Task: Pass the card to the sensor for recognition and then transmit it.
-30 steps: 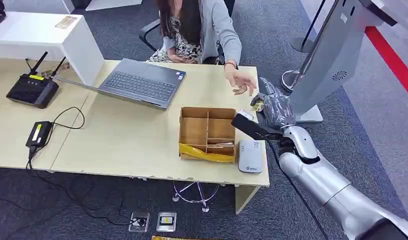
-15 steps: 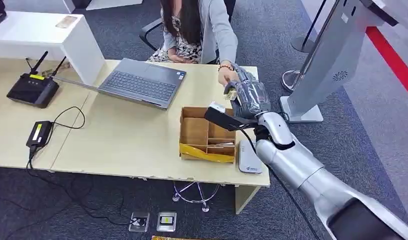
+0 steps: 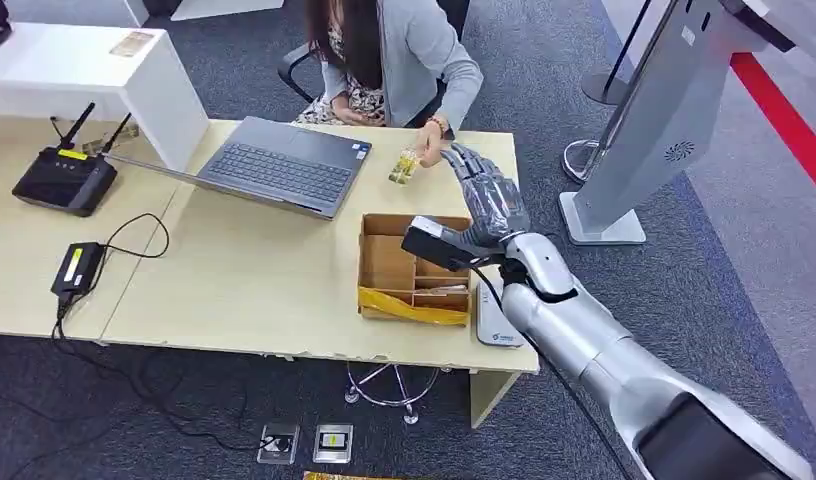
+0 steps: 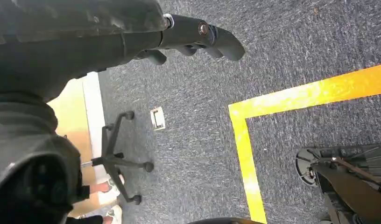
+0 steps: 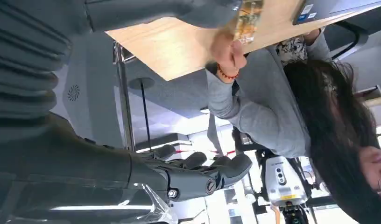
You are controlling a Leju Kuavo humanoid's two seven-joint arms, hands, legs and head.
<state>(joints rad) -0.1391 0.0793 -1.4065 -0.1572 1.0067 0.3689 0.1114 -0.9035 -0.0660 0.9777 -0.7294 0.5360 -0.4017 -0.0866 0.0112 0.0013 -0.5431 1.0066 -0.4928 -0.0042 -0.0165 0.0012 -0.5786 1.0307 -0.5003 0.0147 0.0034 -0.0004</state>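
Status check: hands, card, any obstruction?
Right hand open, fingers spread over the desk's far edge, holding nothing. Left hand hangs over carpet, open and empty. Card in the person's hand above the desk. Nothing blocking.

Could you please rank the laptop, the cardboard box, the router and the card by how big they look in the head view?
1. laptop
2. cardboard box
3. router
4. card
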